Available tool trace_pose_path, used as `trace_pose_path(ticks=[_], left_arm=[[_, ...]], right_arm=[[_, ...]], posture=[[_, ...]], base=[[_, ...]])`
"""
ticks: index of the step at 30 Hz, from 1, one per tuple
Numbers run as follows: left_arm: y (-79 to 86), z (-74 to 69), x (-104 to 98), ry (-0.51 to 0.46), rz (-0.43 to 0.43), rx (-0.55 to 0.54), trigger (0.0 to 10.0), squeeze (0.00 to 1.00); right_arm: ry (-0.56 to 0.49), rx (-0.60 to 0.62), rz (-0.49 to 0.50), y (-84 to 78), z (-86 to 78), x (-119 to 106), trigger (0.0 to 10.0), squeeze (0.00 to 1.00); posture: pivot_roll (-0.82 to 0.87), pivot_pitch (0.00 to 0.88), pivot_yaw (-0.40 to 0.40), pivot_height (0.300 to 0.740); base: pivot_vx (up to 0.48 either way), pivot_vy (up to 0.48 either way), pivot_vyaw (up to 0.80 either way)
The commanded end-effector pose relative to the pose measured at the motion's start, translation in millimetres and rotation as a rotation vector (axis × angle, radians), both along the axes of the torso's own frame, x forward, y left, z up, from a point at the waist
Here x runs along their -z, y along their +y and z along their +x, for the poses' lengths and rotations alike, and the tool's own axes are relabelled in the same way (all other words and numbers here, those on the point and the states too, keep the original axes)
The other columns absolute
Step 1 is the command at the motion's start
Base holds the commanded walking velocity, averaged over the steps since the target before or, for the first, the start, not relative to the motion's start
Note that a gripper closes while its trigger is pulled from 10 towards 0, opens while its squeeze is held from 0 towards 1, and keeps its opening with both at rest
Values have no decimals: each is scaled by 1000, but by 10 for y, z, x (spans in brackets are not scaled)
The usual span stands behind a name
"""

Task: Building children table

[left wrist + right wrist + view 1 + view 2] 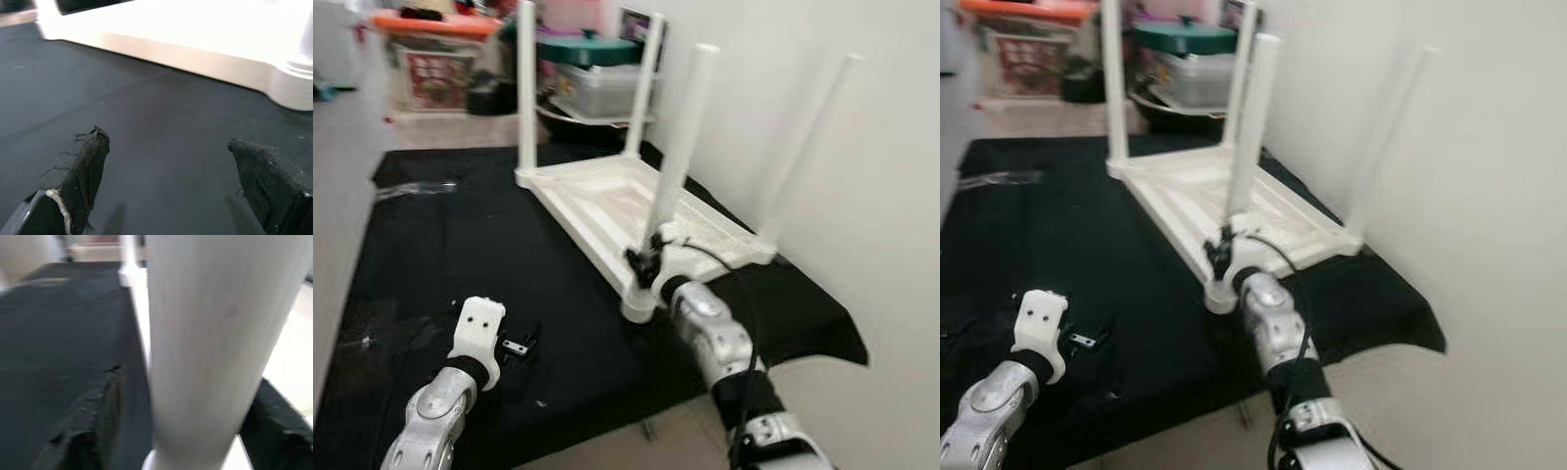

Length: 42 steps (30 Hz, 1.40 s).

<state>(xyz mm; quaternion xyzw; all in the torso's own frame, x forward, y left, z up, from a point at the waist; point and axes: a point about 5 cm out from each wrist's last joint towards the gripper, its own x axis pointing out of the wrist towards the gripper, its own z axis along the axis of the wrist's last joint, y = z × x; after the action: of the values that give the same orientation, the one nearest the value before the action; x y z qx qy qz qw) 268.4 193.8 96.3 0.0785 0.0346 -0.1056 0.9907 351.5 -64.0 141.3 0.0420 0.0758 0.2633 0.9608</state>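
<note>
A white children's table [607, 201] lies upside down on a black mat [460, 255], its legs pointing up. My right gripper [644, 262] is at the base of the nearest leg [680, 147]. In the right wrist view that leg [215, 342] stands between the two fingers [88, 431], with a strip of mat showing between one finger and the leg, so the gripper is open around it. My left gripper [514, 345] hovers low over the mat to the front left of the table. Its fingers [83, 171] are spread wide with nothing between them, and the table's edge [195, 54] lies ahead.
A white wall [862, 196] runs close along the table's right side. Storage bins [592, 73] and an orange-lidded box [435, 59] stand at the back. Pale floor [337, 176] borders the mat on the left and at the front.
</note>
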Motion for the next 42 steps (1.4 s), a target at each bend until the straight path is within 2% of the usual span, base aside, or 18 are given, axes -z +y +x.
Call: trace_pose_path(ticks=[1,2,3,7,18,19,21,22,24,26,27,28,29,34,35,39,40,42], left_arm=[[2,20,20,10,4,2,10000,0],[2,20,20,10,4,2,10000,0],[-32,32,1,0,-2,2,10000,0],[-20,24,-15,-9,-4,-10,10000,0],[33,-31,6,-9,-2,-43,10000,0],[7,-38,16,-6,-8,-41,10000,0],[-19,-44,22,-4,-11,-34,10000,0],[-34,-48,22,-3,-14,-28,10000,0],[-23,-48,25,-1,-11,-26,10000,0],[-23,-48,25,-1,-11,-26,10000,0],[-9,-48,23,-1,-8,-26,10000,0],[-9,-48,23,-1,-8,-26,10000,0],[6,-42,42,4,-5,-24,10000,0],[-66,-24,61,11,-13,-2,10000,0],[-92,-20,60,11,-14,7,10000,0],[-87,-5,31,6,-15,13,10000,0],[-60,-5,25,7,-9,11,10000,0],[-36,-7,21,7,-4,10,10000,0]], right_arm=[[-75,-299,76,266,-87,-229,10000,0],[-75,-299,76,266,-87,-229,10000,0],[-150,-626,84,371,-256,-373,10000,0],[-161,-751,38,475,-278,-364,10000,0],[-102,-733,13,859,-196,-247,10000,0],[-105,-702,12,874,-177,-245,6588,0],[-114,-673,47,861,-157,-273,6588,0],[-112,-628,66,819,-121,-285,0,0],[-93,-446,-20,711,-4,-237,0,0],[-93,-446,-20,711,-4,-237,0,0],[-50,-249,-96,573,114,-184,0,0],[-50,-249,-96,573,114,-184,0,0],[61,244,-154,113,251,-17,0,0],[117,423,-176,-62,150,141,0,0],[124,415,-175,-45,116,158,10000,0],[140,237,-124,186,28,134,10000,0],[104,206,-74,218,43,55,10000,894],[62,147,-30,260,57,-30,10000,1000]], posture=[[179,0,-110,740],[179,0,-110,740],[208,0,-129,740],[225,0,-141,740],[251,0,-176,740],[250,0,-173,740],[251,0,-172,740],[247,0,-170,740],[236,0,-165,740],[236,0,-165,740],[230,0,-164,740],[230,0,-164,740],[200,0,-148,740],[186,0,-134,740],[186,0,-134,740],[191,0,-123,740],[191,0,-120,740],[192,0,-121,740]], base=[[0,0,0],[0,0,0],[0,0,0],[0,0,0],[0,0,0],[0,0,0],[0,0,0],[0,0,0],[0,0,0],[0,0,0],[0,0,0],[0,0,0],[0,0,0],[0,0,0],[0,0,0],[0,0,0],[0,0,0],[0,0,0]])
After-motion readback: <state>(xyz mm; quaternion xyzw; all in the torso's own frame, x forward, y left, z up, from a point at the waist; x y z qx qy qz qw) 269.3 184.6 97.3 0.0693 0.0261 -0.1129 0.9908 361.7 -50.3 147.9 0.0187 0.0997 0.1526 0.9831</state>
